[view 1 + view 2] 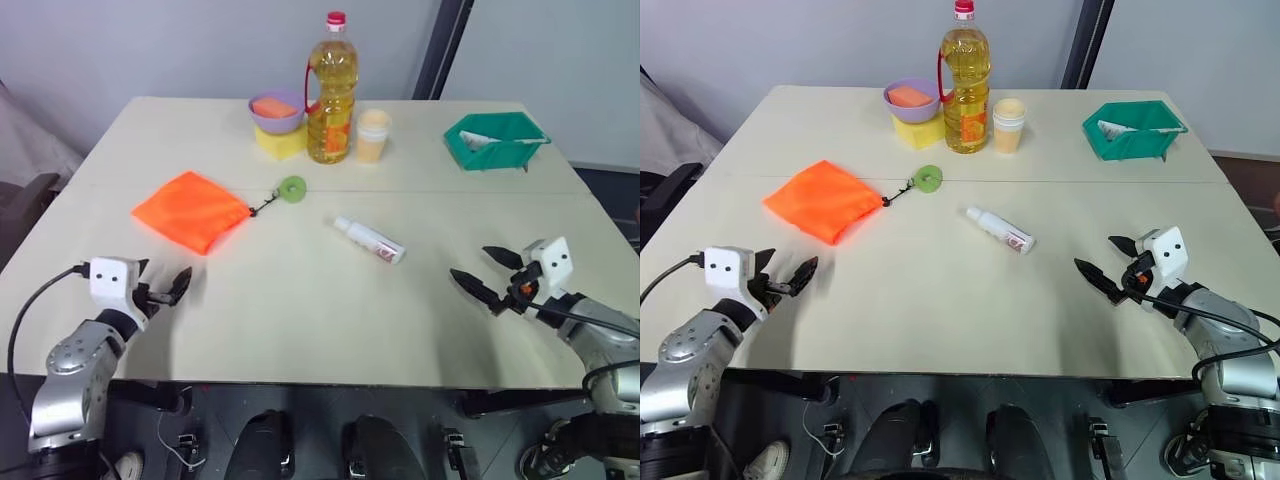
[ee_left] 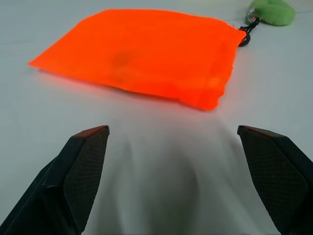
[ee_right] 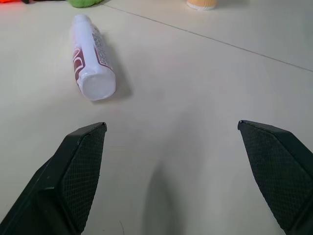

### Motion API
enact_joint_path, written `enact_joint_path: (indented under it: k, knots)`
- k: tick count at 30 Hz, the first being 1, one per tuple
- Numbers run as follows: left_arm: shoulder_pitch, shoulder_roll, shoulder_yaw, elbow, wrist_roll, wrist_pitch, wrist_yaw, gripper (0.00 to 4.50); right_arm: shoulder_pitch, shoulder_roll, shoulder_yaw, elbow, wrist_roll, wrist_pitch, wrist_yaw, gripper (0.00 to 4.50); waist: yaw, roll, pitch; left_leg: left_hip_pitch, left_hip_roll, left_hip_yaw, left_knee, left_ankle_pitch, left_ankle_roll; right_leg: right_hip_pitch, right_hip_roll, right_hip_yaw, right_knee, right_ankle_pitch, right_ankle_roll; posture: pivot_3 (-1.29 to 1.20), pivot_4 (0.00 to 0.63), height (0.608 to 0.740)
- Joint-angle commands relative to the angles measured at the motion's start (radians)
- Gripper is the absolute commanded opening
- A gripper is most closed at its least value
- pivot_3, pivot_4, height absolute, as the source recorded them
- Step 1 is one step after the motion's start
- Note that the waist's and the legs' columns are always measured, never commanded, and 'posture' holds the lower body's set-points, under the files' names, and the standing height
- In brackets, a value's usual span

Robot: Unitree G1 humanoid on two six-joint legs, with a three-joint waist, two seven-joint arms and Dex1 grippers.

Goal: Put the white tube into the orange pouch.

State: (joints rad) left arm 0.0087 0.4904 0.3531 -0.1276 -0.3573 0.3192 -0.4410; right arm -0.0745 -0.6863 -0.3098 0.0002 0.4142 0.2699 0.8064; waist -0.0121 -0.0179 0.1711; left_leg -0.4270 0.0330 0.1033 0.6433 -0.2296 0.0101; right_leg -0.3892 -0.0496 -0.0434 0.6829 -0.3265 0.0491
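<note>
The white tube (image 1: 369,240) lies on its side near the middle of the table (image 1: 300,330), right of the orange pouch (image 1: 190,210), which lies flat with its cord running to a green ring (image 1: 292,188) between them. Nearer than the pouch, the left gripper (image 1: 160,287) hovers wide open and empty. Right of the tube, the right gripper (image 1: 487,272) hovers likewise, spread wide, holding nothing.

I see the white tube (image 1: 369,240) lying flat mid-table, red-printed label up. The orange pouch (image 1: 191,210) lies flat, well to its left, cord trailing right.
</note>
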Motion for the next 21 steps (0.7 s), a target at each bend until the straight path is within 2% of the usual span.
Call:
enact_joint_path:
  k: [1, 9, 13, 17, 21]
  knots:
    - [-0.007, 0.019, -0.012, -0.042, 0.010, -0.004, -0.012, 4.50, -0.005, 0.004, -0.006, -0.038, 0.006, -0.014, -0.002, 4.47, 0.000, 0.000, 0.000, 0.000, 0.000, 0.000, 0.000, 0.000, 0.000, 0.000, 0.000, 0.000, 0.000, 0.000, 0.000, 0.00, 0.150, 0.737]
    - [-0.018, 0.019, -0.129, -0.150, 0.055, 0.005, -0.029, 4.50, -0.049, 0.002, 0.030, -0.072, 0.008, 0.003, -0.009, 4.47, 0.000, 0.000, 0.000, 0.000, 0.000, 0.000, 0.000, 0.000, 0.000, 0.000, 0.000, 0.000, 0.000, 0.000, 0.000, 0.00, 0.150, 0.737]
    - [-0.092, 0.039, -0.228, -0.138, 0.195, 0.027, 0.034, 4.50, -0.043, 0.000, 0.032, -0.136, 0.020, 0.025, -0.015, 4.47, 0.003, 0.000, 0.000, 0.000, 0.000, 0.000, 0.000, 0.000, 0.000, 0.000, 0.000, 0.000, 0.000, 0.000, 0.000, 0.00, 0.150, 0.737]
    - [-0.183, 0.067, -0.343, -0.097, 0.424, 0.035, 0.151, 4.50, -0.038, 0.004, 0.052, -0.195, 0.034, 0.053, -0.008, 4.47, 0.002, 0.000, 0.000, 0.000, 0.000, 0.000, 0.000, 0.000, 0.000, 0.000, 0.000, 0.000, 0.000, 0.000, 0.000, 0.00, 0.150, 0.737]
    - [-0.265, 0.044, -0.399, -0.042, 0.522, 0.052, 0.212, 4.50, -0.036, 0.011, 0.087, -0.261, 0.052, 0.085, 0.002, 4.47, 0.000, 0.000, 0.000, 0.000, 0.000, 0.000, 0.000, 0.000, 0.000, 0.000, 0.000, 0.000, 0.000, 0.000, 0.001, 0.00, 0.150, 0.737]
